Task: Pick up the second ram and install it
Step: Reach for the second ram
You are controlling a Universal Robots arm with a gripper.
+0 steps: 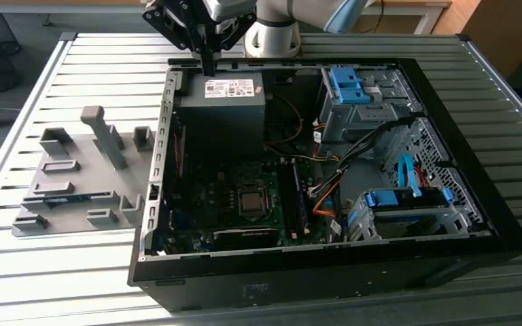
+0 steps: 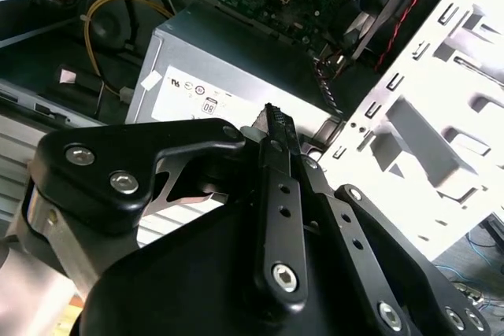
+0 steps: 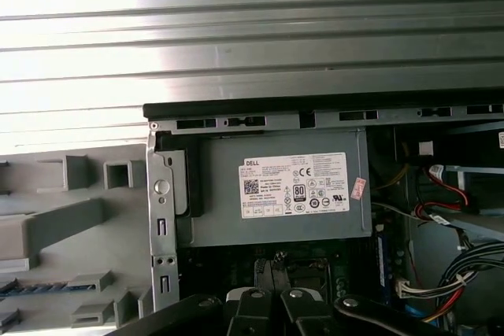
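Currently, in the exterior view, the gripper (image 1: 209, 66) hangs over the rear edge of the power supply (image 1: 220, 109), at the far end of the open computer case (image 1: 334, 272). Its fingers read as one thin dark bar, pressed together, with nothing seen between them. The second ram (image 1: 68, 198) lies in the grey fixture (image 1: 79, 146) on the slatted table (image 1: 107, 47), outside the case. From the gripper it is well apart, toward the exterior view's left and nearer the camera. Its long axis runs roughly across that view, about square to the memory slots (image 1: 295, 204) on the board. In the second wrist view the gripper (image 2: 272, 116) is seen close up from behind its linkage, with the tips meeting above the power supply (image 2: 236, 60). The case's perforated metal edge (image 2: 394, 84) and a fixture block (image 2: 417, 135) stand off to one side. In the first wrist view the gripper (image 3: 274, 269) tips sit side by side over the power supply (image 3: 276, 186). This view adds the ram (image 3: 31, 287) as a blue strip with dark chips, lying flat in the fixture (image 3: 55, 222), beyond the case wall.
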